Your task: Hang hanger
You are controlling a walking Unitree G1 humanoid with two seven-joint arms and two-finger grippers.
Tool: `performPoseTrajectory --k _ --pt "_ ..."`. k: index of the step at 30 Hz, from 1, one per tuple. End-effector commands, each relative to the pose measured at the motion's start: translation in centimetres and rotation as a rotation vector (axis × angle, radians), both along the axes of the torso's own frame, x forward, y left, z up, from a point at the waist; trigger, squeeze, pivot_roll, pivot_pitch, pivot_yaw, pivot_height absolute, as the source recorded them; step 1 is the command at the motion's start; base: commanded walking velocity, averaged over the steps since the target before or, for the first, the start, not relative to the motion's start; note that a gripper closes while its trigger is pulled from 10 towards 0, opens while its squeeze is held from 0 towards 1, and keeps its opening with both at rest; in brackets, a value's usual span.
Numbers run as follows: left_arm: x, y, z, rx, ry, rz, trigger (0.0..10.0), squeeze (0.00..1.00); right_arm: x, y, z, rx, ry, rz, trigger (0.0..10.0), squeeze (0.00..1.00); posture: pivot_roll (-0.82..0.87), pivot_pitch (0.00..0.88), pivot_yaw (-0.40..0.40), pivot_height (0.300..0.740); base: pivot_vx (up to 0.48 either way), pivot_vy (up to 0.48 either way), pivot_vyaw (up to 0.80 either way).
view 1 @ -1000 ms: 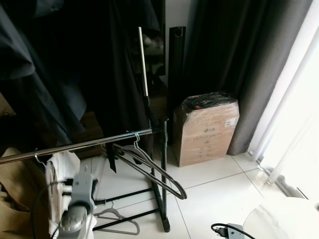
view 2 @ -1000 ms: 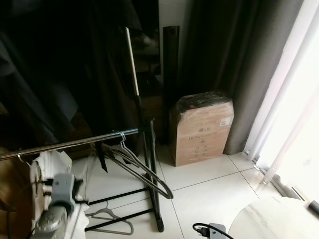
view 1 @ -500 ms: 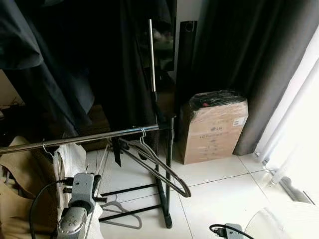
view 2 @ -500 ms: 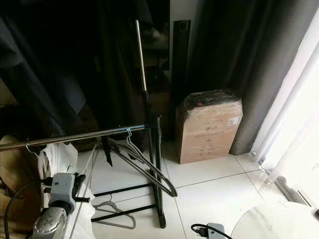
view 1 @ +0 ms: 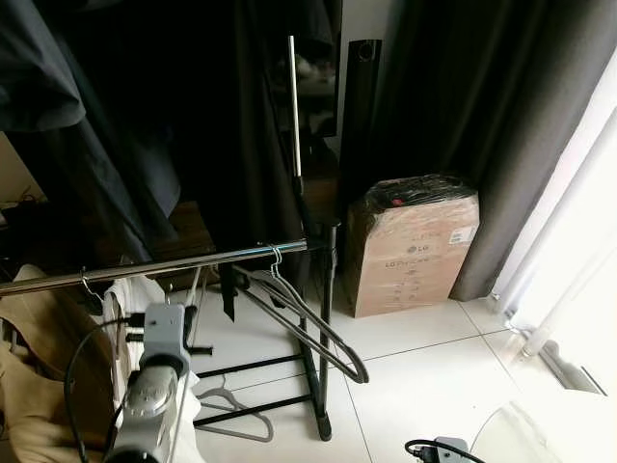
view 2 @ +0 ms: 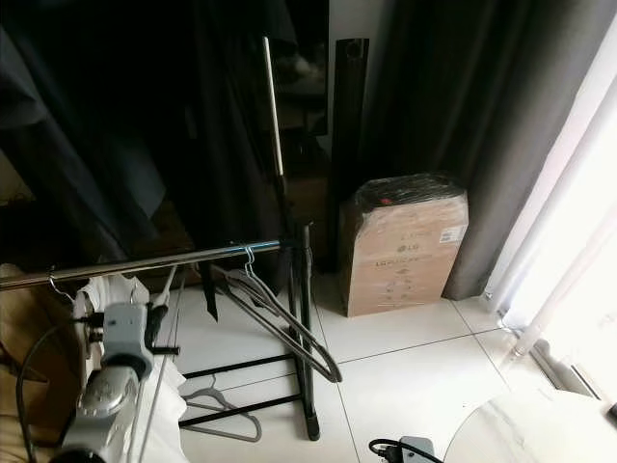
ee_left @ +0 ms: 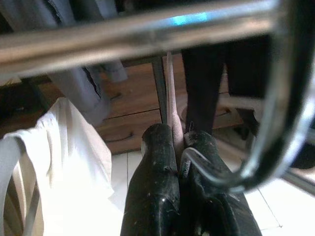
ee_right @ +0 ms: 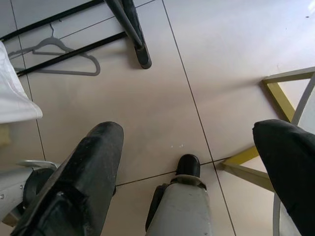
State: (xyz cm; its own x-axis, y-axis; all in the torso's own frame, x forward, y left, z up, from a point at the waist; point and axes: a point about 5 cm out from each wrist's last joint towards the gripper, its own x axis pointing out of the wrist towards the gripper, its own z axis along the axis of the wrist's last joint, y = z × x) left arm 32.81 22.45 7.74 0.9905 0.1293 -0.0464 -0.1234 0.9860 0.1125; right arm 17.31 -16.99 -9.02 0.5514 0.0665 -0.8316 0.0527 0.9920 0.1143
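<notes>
My left gripper (ee_left: 177, 137) is shut on the thin pale stem of a hanger (ee_left: 170, 98), raised just under the chrome rail (view 1: 183, 262) of the clothes rack. The hanger's metal hook (ee_left: 280, 113) is still just below the rail, not over it. In the left eye view the left gripper (view 1: 189, 316) sits below the rail, between a white garment (view 1: 130, 299) and several grey hangers (view 1: 304, 323) hanging at the rail's right end. My right gripper (ee_right: 186, 130) is open, low, pointing at the tiled floor.
The rack's black upright (view 1: 325, 328) stands at the rail's right end. A grey hanger (view 1: 233, 413) lies on the floor under the rack. A wrapped cardboard box (view 1: 413, 243) sits by the dark curtain (view 1: 501, 116). A round tabletop (view 2: 540, 432) is at lower right.
My left arm has risen with the hanger toward the rail. The camera shifted a second ago, then held almost still.
</notes>
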Motion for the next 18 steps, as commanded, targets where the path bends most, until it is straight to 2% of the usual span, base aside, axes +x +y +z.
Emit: performPoseTrajectory --k 1,5,8,18 --pt "0.5 0.5 0.6 -0.023 -0.002 0.032 10.0 0.0 -0.4 0.1 -0.2 0.002 0.015 0.009 10.0 0.0 0.02 0.0 -0.017 0.74 0.0 0.0 0.0" --pt "2.0 0.6 1.6 -0.063 0.048 0.066 10.0 0.0 -1.1 0.0 -0.5 -0.001 0.031 0.019 10.0 0.0 0.01 0.008 -0.017 0.74 0.0 0.0 0.0" --pt "2.7 0.6 2.0 -0.053 0.081 0.08 10.0 0.0 -1.4 -0.1 -0.6 -0.002 0.039 0.021 10.0 0.0 0.0 0.015 -0.016 0.74 0.0 0.0 0.0" --pt "3.7 1.3 2.7 -0.134 0.191 0.167 10.0 0.0 -1.8 -0.1 -0.7 0.001 0.049 0.02 10.0 0.0 -0.01 0.038 -0.015 0.74 0.0 0.0 0.0"
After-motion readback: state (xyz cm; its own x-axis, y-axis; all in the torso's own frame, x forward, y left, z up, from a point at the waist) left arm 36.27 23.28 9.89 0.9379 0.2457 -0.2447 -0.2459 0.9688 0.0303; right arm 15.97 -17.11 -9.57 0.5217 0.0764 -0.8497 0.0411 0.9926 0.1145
